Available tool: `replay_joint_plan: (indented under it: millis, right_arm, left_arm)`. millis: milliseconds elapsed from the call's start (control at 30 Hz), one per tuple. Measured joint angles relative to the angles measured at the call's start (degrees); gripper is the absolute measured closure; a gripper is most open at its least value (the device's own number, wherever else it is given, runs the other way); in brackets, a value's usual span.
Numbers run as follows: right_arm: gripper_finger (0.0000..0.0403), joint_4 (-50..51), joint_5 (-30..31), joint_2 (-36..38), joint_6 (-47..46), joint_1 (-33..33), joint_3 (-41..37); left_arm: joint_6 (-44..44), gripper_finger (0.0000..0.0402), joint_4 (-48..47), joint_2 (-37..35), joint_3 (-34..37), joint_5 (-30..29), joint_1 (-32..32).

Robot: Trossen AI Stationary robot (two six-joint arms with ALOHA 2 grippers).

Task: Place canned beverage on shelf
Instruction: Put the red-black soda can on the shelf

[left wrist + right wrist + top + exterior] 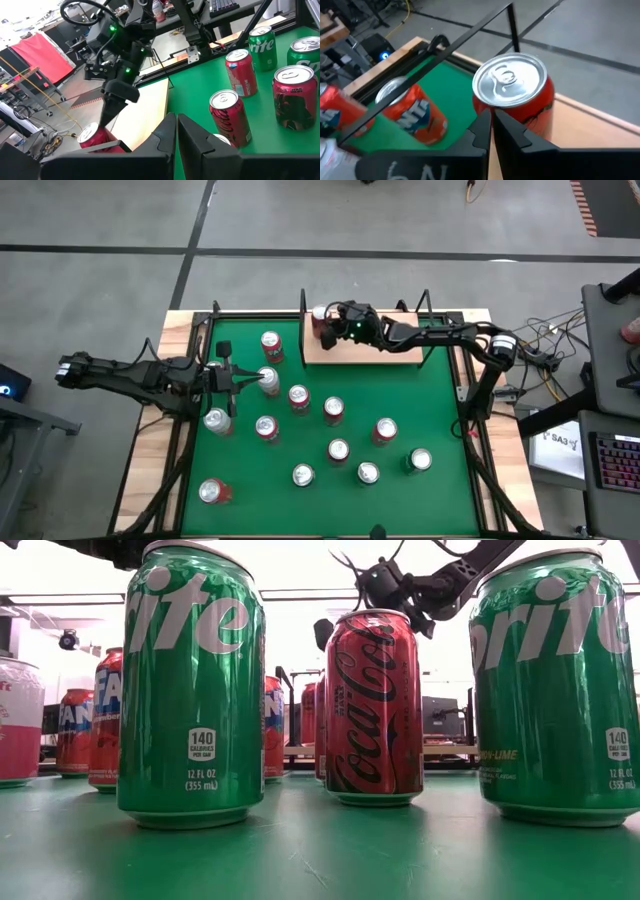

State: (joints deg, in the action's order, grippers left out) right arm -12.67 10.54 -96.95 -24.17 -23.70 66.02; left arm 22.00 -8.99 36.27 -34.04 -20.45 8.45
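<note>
Your right gripper (328, 326) hovers over the far left corner of the shelf (385, 352); its fingers (485, 131) are pressed together with nothing between them, and the red can (512, 95) stands upright on the tan board just beyond the fingertips, not gripped. It looks as though this can is already placed, so the step in hand is, by my reading, to clear the arm away; lift straight up before you swing back, because the can sits close to the black uprights (303, 305) at that end and a sideways sweep could knock it off the board; keep the closed fingers well above the can's lid as you go.

Your left gripper (250, 382) is also closed and empty, high over the green table (440, 420) on its left side, its tips well above the silver-topped cans (268, 380); if one of those is your next pick, you must spread the fingers first and approach from the side with the can centred between them; neighbouring cans stand near, so come in slowly.
</note>
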Motion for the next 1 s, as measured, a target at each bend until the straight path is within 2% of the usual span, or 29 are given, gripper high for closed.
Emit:
replay_joint_plan:
  millis: [400,1000]
  right_arm:
    - [0.039,0.8,-0.5,0.0,0.2,1.9,0.0]
    - [0.039,1.7,2.6,0.0,2.1,0.0,0.0]
  left_arm:
    - [0.0,0.0402,0.0,0.0,0.0,0.0,0.0]
    - [0.0,0.0402,0.0,0.0,0.0,0.0,0.0]
